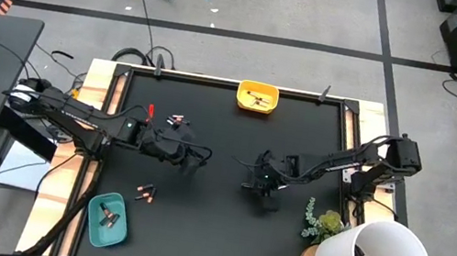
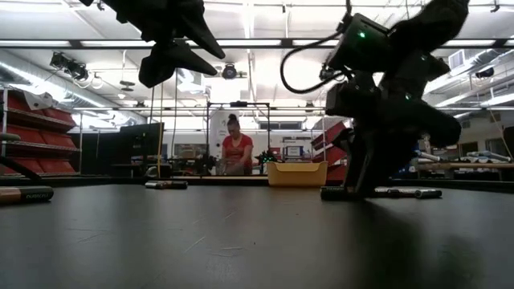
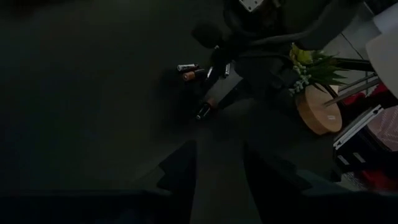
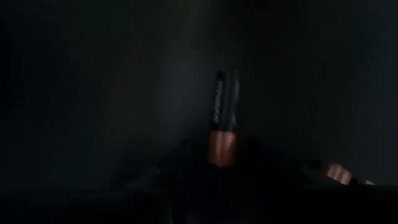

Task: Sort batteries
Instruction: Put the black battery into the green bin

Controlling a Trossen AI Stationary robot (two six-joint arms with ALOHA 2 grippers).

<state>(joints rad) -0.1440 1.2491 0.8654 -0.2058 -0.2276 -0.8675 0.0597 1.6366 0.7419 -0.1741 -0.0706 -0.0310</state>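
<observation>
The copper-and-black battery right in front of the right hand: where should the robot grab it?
Grip the battery around the middle of its round body, coming straight down from above. It lies flat on the mat, so only its long sides are free for the fingers. The right hand seems already low over it.

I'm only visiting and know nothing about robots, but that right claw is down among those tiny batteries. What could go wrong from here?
The right gripper sits low over a copper-and-black battery with others lying close by, so it might nudge or scatter neighbours.

Being round, the batteries could roll across the black table.

The left gripper hangs nearby, so the arms could crowd each other.
</observation>
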